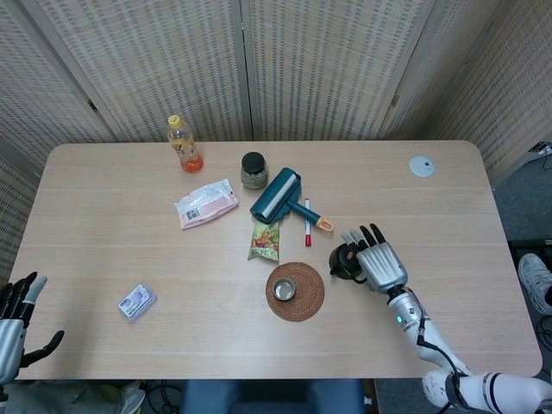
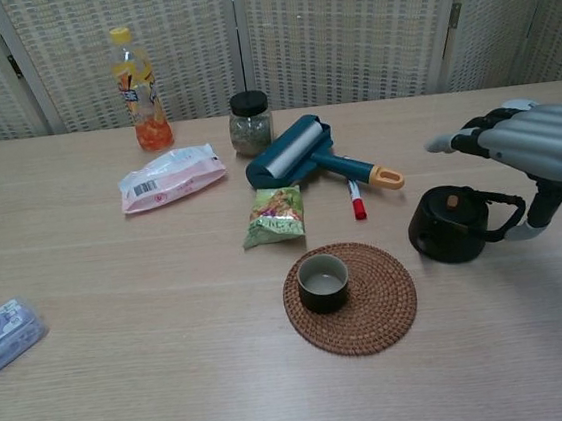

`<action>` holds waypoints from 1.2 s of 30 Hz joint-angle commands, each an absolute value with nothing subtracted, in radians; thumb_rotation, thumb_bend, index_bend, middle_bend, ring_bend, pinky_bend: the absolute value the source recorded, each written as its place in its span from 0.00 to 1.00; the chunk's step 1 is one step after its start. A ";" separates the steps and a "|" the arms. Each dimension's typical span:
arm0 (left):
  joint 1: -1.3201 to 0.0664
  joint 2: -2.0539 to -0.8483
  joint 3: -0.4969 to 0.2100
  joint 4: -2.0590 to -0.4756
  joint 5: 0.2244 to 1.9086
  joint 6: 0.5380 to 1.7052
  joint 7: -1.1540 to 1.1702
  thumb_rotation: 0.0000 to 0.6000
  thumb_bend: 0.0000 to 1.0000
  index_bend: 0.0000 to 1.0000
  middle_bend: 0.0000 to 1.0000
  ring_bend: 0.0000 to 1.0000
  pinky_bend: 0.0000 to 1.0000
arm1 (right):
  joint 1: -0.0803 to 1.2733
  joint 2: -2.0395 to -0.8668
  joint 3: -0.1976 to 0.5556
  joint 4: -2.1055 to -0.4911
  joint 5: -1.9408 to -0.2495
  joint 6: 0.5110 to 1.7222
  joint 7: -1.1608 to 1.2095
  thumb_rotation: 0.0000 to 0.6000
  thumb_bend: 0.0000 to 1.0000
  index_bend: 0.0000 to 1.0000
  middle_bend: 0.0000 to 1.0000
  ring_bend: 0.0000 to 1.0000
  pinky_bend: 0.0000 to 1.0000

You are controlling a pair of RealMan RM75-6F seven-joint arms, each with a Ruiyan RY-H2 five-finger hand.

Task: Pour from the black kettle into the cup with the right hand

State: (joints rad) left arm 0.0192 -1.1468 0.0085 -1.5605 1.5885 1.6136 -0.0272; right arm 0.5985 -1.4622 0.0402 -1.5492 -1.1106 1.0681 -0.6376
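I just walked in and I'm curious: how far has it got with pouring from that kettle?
Nothing is poured yet. The black kettle stands upright on the table, and the cup waits on its woven mat. The right hand hovers over the kettle's handle, fingers extended, not visibly gripping. Grasping, lifting and tipping are all left.

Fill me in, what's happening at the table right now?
The right hand hovers over the black kettle with fingers extended, reaching at its handle but not yet gripping it. The kettle stands upright on the table, beside the cup, which sits on a woven coaster. Nothing has been poured. The left hand is open at the table's near left corner.
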 commanded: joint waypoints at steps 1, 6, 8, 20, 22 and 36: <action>0.021 -1.145 0.007 -1.560 1.588 1.617 -0.029 1.00 0.24 0.00 0.00 0.01 0.00 | 0.611 -1.478 0.055 -1.535 -1.094 1.058 -0.653 1.00 0.00 0.01 0.10 0.00 0.02; 0.023 -1.141 0.006 -1.560 1.585 1.618 -0.032 1.00 0.24 0.00 0.00 0.01 0.00 | 0.626 -1.497 0.072 -1.513 -1.075 1.046 -0.666 1.00 0.00 0.01 0.10 0.00 0.02; 0.023 -1.142 0.006 -1.559 1.585 1.617 -0.032 1.00 0.24 0.00 0.00 0.01 0.00 | 0.632 -1.503 0.076 -1.504 -1.066 1.036 -0.667 1.00 0.00 0.01 0.10 0.00 0.02; 0.025 -1.143 0.005 -1.553 1.581 1.616 -0.037 1.00 0.24 0.00 0.00 0.01 0.00 | 0.624 -1.461 0.066 -1.546 -1.083 1.048 -0.660 1.00 0.00 0.01 0.17 0.02 0.02; 0.025 -1.144 0.005 -1.552 1.582 1.614 -0.037 1.00 0.24 0.00 0.00 0.01 0.00 | 0.615 -1.438 0.059 -1.573 -1.102 1.054 -0.639 1.00 0.01 0.04 0.20 0.06 0.02; 0.025 -1.145 0.008 -1.560 1.591 1.616 -0.028 1.00 0.24 0.00 0.00 0.01 0.00 | 0.557 -1.350 0.009 -1.625 -1.281 1.106 -0.502 1.00 0.03 0.31 0.35 0.21 0.00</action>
State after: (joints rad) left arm 0.0252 -1.1452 0.0078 -1.5597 1.5911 1.6164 -0.0283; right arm 0.5601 -1.3499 0.0109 -1.6302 -1.2777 1.1069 -0.5069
